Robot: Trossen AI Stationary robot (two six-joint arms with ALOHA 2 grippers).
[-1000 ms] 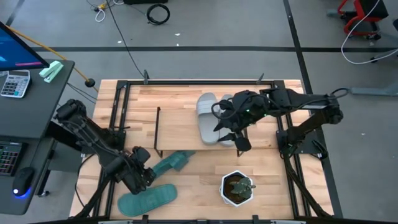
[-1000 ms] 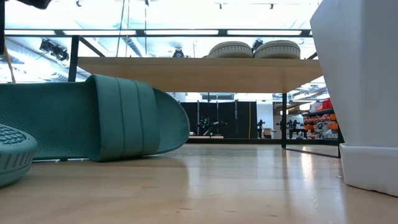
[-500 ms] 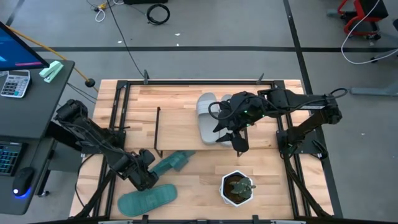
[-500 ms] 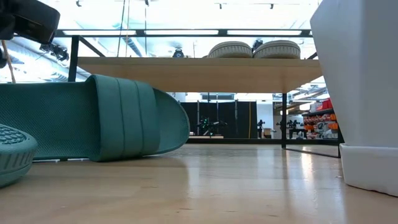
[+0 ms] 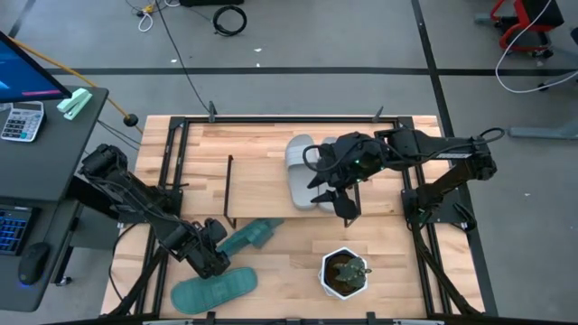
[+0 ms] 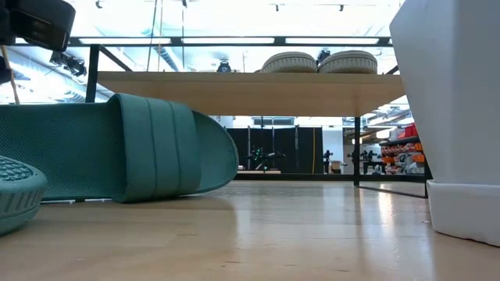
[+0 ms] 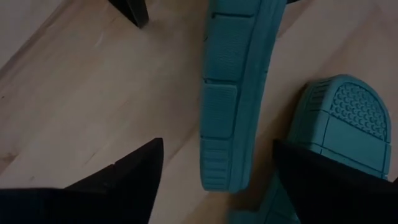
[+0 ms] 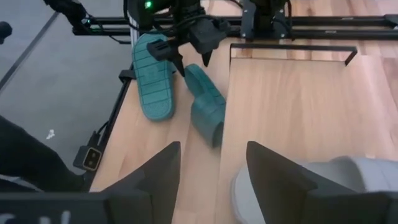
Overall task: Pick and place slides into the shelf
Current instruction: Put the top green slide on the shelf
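A teal slide (image 5: 248, 236) stands on its long side edge on the table, just in front of the shelf (image 5: 262, 181). A second teal slide (image 5: 212, 291) lies sole up near the front left corner. My left gripper (image 5: 217, 253) is open and points down over the standing slide's near end (image 7: 219, 155). One finger is on each side of it, and I see no touch. Two grey slides (image 5: 302, 171) lie on the shelf top. My right gripper (image 5: 341, 203) hangs open above the shelf, beside them, holding nothing.
A white pot with a plant (image 5: 344, 273) stands on the table near the front, right of the teal slides; it fills the right of the low view (image 6: 453, 117). Black frame rails (image 5: 172, 181) run along the table's sides. A desk with a calculator (image 5: 23, 122) stands off to the left.
My left gripper has come down toward the table beside the standing teal slide and has rolled a little. It now sits lower over that slide's near end, fingers still open. The slides have not moved.
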